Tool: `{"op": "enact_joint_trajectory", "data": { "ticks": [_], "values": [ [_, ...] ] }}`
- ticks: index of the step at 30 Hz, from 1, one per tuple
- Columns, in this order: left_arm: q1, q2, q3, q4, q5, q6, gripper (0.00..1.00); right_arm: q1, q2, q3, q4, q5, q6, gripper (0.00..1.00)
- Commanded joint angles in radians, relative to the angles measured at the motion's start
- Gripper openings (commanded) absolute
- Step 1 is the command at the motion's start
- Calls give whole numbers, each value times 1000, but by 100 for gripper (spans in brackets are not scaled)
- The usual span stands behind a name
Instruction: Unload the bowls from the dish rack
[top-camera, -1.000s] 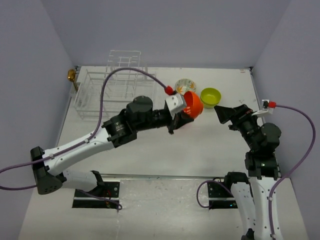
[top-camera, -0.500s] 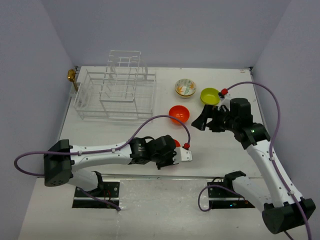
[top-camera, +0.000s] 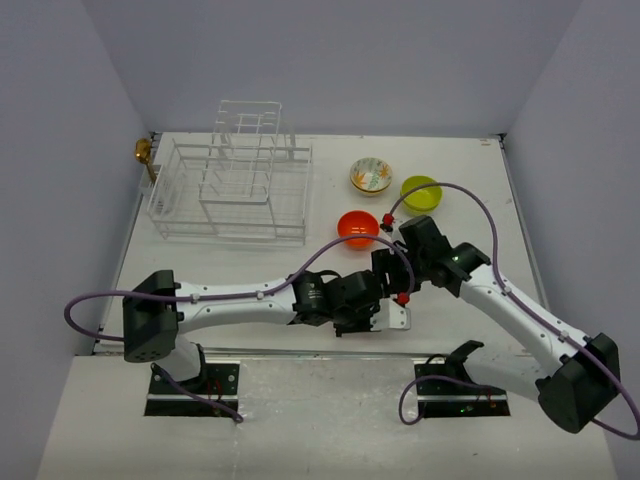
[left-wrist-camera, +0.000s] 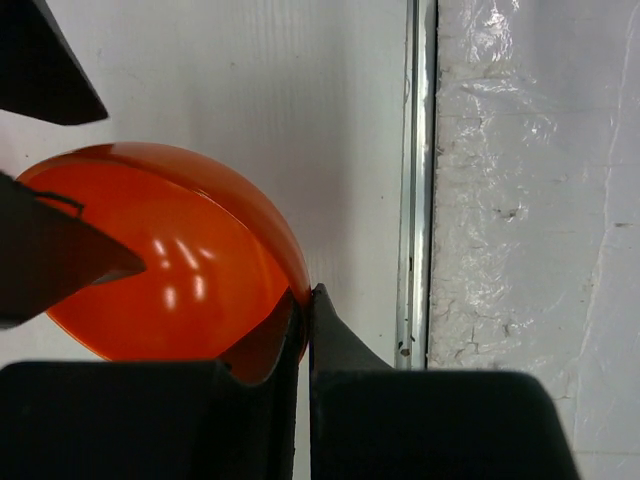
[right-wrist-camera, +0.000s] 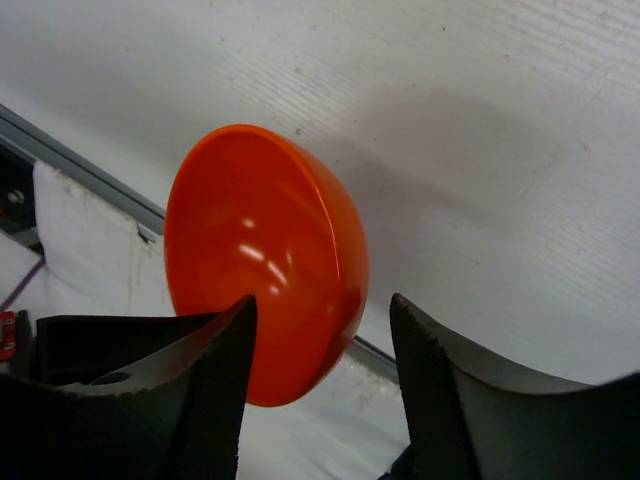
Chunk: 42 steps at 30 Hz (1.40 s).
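At the near edge of the surface (left-wrist-camera: 250, 80), the jaws of our left gripper (left-wrist-camera: 303, 303) pinch the orange bowl (left-wrist-camera: 170, 270) by its rim, while our right gripper (right-wrist-camera: 320, 305) waits close by, jaws spread. We judge the bowl light, stiff and slippery, best held at the rim.

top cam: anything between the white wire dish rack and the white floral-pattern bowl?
Nothing. In the top external view, the white table between the white wire dish rack and the white floral-pattern bowl is bare.

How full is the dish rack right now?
Empty. From above, only bare white wires show in the dish rack, in both its low basket and its upright section.
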Motion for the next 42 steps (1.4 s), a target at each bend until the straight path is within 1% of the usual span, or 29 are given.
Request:
{"op": "enact_joint_trajectory", "data": {
  "ticks": [1, 2, 4, 5, 6, 7, 8, 10, 12, 13, 14, 15, 16, 17, 18, 20, 21, 22, 24, 25, 26, 27, 28, 31, 32, 37, 42],
  "values": [
    [-14, -3, 66, -19, -6, 52, 0, 29, 24, -2, 0, 50, -7, 56],
    [-16, -5, 70, -18, -16, 52, 0, 32, 38, -4, 1, 53, -4, 46],
    [-16, -9, 72, -19, -20, 50, 0, 38, 48, -5, 6, 65, -3, 34],
    [-16, -9, 72, -19, -25, 50, 0, 39, 55, -5, 7, 67, 0, 25],
    [-16, -11, 71, -21, -26, 50, 0, 45, 58, -5, 9, 70, 2, 9],
    [-16, -11, 69, -21, -29, 47, 0, 46, 61, -4, 12, 73, 3, 4],
    [-16, -12, 69, -21, -32, 47, 0, 48, 64, -2, 12, 74, 5, 1],
    [-16, -14, 71, -18, -54, 38, 0, 55, 71, 4, 14, 88, 16, 0],
    [-16, -12, 72, -2, -136, 6, 1, 57, 59, 7, 30, 102, 23, 0],
    [-16, -12, 74, 14, -251, -14, 13, 57, 52, 12, 36, 114, 37, 0],
    [-16, -12, 71, 22, -317, -29, 42, 57, 42, 15, 47, 137, 42, 0],
    [-16, -17, 63, 25, -369, -46, 99, 54, 35, 18, 67, 155, 46, 0],
    [-16, -22, 58, 27, -466, -84, 100, 51, 30, 36, 75, 187, 55, 0],
    [-16, -34, 43, 22, -495, -103, 100, 40, 36, 51, 75, 217, 62, 0],
    [-16, -72, 34, 19, -514, -127, 100, 1, 42, 67, 75, 235, 65, 0],
    [-16, -133, -3, -2, -566, -224, 100, -49, 73, 113, 92, 238, 71, 0],
    [-16, -213, -17, -11, -578, -312, 100, -96, 88, 130, 119, 248, 72, 0],
    [-16, -300, -58, -19, -609, -351, 100, -136, 132, 172, 128, 251, 74, 0],
    [-16, -389, -110, -4, -655, -423, 100, -155, 182, 229, 132, 255, 71, 0],
    [-16, -431, -135, 4, -725, -448, 100, -161, 229, 281, 135, 258, 69, 0],
    [-16, -504, -173, 2, -764, -468, 100, -172, 252, 304, 148, 260, 69, 0],
    [-14, -537, -190, 2, -798, -489, 100, -176, 277, 324, 158, 261, 69, 0],
    [-14, -592, -222, 1, -866, -500, 100, -190, 341, 370, 161, 258, 66, 0],
    [-14, -660, -255, -17, -959, -545, 100, -216, 445, 452, 161, 248, 68, 0],
    [-14, -698, -276, -19, -965, -552, 100, -230, 502, 466, 164, 254, 69, 0],
    [-14, -787, -374, -19, -942, -550, 100, -236, 587, 486, 217, 263, 77, 0],
    [-16, -818, -380, -28, -967, -583, 100, -236, 642, 483, 236, 217, 79, 0]
  ]
}}
